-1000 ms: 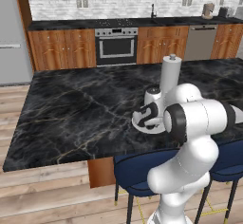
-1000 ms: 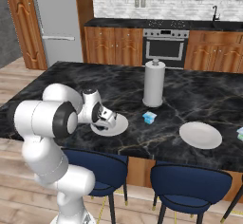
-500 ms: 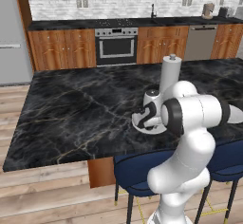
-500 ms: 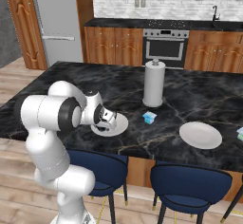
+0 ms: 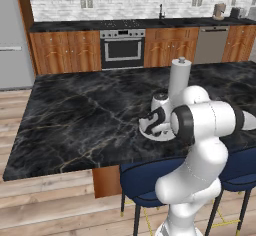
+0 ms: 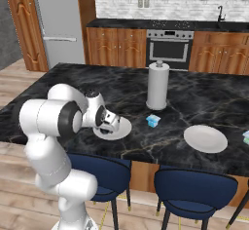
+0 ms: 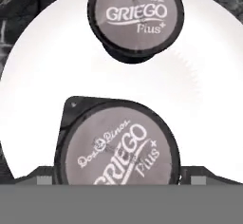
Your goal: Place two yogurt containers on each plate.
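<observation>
Because the white arm stands partly in front of it in both base views, the near plate on the black marble island shows only as a pale crescent there, and whatever stands on it is hidden behind the hand. The tall white paper-towel roll stands upright further back on the island, clear of the arm. The second plate lies bare well to the right near the front edge, and a small light-blue yogurt cup sits on the stone between the two plates; another pale-blue cup is cut off by the right edge, so little of it can be made out. In the hand view the near plate spreads beyond the frame on most sides, and two dark yogurt containers with grey "Griego Plus" lids stand on it, apart from each other: one toward the top, slightly clipped by the upper edge, the other close below the camera, its lower part cut off by the frame. The gripper hangs just over this nearer cup with its jaws spread wide to either side of it, only the tips of the fingers peeking in, seemingly not pressing its sides.
</observation>
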Motion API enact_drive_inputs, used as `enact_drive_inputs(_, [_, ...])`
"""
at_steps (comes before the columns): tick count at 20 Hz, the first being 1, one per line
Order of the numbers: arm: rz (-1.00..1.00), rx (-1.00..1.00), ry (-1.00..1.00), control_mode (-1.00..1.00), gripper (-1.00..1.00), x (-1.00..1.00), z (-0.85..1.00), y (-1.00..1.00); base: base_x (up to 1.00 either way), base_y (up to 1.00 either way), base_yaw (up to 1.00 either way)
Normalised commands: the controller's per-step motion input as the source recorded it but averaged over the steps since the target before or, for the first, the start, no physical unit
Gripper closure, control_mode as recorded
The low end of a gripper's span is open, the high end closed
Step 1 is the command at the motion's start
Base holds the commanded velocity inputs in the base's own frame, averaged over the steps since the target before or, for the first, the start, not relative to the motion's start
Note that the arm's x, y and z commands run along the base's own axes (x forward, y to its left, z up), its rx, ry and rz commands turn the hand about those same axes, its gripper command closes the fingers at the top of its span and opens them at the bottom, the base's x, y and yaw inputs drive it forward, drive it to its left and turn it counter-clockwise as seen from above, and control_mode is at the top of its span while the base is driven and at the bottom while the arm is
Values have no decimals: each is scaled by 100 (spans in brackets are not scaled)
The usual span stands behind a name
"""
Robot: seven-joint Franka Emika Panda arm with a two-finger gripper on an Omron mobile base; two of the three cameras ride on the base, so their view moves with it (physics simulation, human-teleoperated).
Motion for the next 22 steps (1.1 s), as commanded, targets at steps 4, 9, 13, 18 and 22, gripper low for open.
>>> enact_drive_inputs(4, [0,0,-12,-100,-100,-37,71,0,0,0,0])
enact_drive_inputs(9, [-1,2,-16,-100,-100,-64,71,0,0,0,0])
enact_drive_inputs(13, [0,7,-10,-100,-100,-68,95,1,0,0,0])
enact_drive_inputs(18, [2,4,0,-100,-100,-58,90,6,0,0,0])
enact_drive_inputs(22, [0,-1,0,-100,-100,-36,80,18,0,0,0])
